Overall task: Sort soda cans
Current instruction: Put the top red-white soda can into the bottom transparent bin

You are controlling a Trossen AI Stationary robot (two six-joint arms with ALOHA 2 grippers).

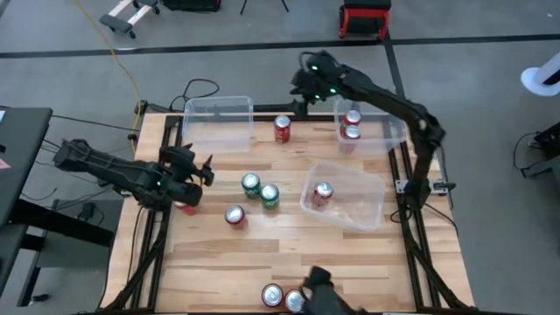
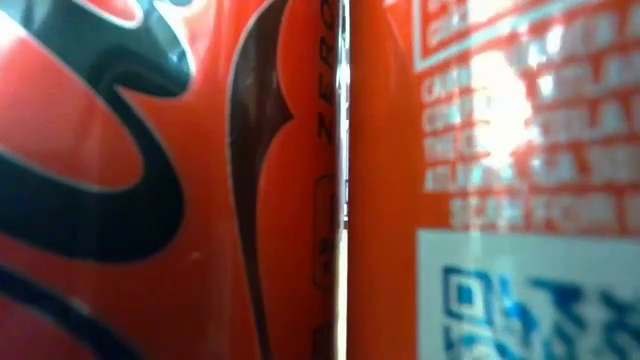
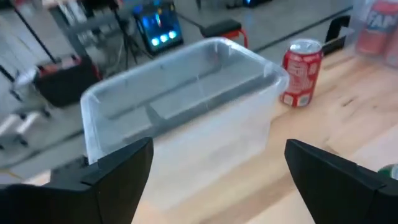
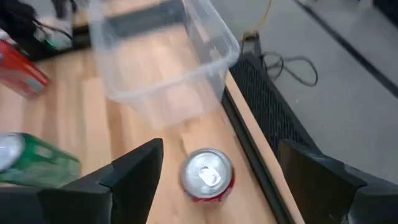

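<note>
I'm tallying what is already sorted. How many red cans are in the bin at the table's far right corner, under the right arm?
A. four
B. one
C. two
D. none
C: the high view shows two red cans with silver tops, side by side inside the far right bin.

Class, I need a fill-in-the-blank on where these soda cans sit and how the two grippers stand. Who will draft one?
1. The bin at the back right holds ___ red cans.
2. The two cans side by side mid-table are ___.
3. The tilted bin holds ___ can.
4. The left gripper and right gripper both stand ___.

Missing words: two; green; one; open
</note>
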